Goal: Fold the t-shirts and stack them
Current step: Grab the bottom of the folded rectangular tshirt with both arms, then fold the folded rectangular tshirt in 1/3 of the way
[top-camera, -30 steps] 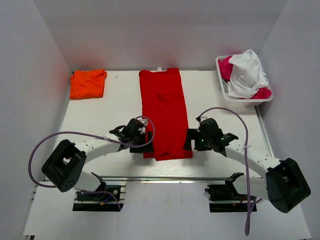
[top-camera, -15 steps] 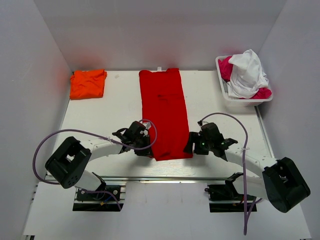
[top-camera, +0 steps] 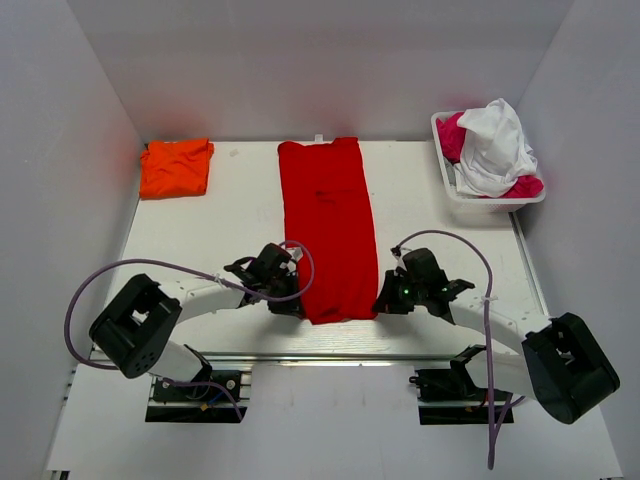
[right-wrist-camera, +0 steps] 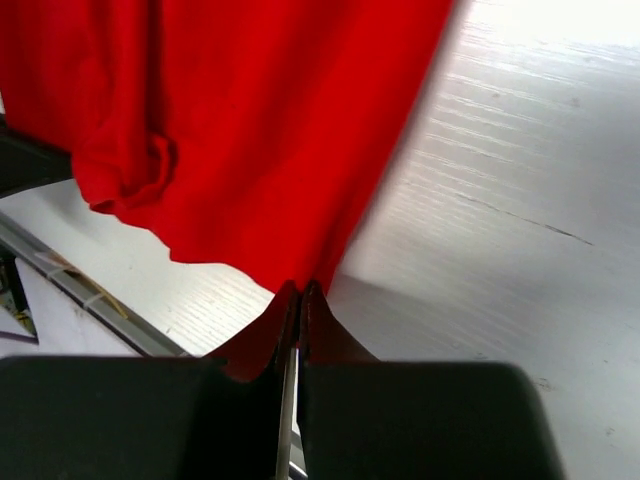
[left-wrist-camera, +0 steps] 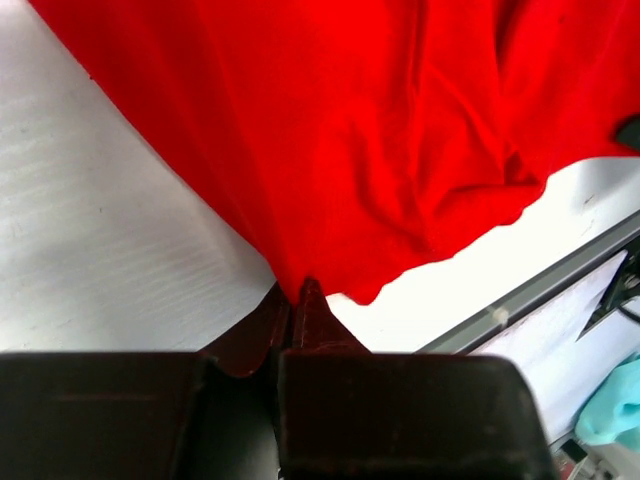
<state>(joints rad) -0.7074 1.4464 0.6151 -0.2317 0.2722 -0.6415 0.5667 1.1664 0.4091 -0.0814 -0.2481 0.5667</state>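
Note:
The red t-shirt [top-camera: 328, 225] lies as a long narrow strip down the middle of the table, sleeves folded in. My left gripper [top-camera: 293, 303] is shut on its near left corner; the left wrist view shows the red cloth [left-wrist-camera: 380, 150] pinched at the tips of my left gripper [left-wrist-camera: 298, 290]. My right gripper [top-camera: 378, 301] is shut on the near right corner, with red cloth [right-wrist-camera: 250, 130] caught in the tips of my right gripper [right-wrist-camera: 300, 290]. The orange t-shirt [top-camera: 176, 166] lies folded at the far left corner, away from both grippers.
A white basket [top-camera: 452, 190] at the far right holds a white garment [top-camera: 495, 145] and pink cloth [top-camera: 453, 135]. The table's near edge with a metal rail [top-camera: 330, 357] runs just in front of the shirt's hem. White walls enclose three sides.
Both grippers moved inward onto the shirt's near corners and closed from open to shut on the cloth. The near hem has puckered slightly.

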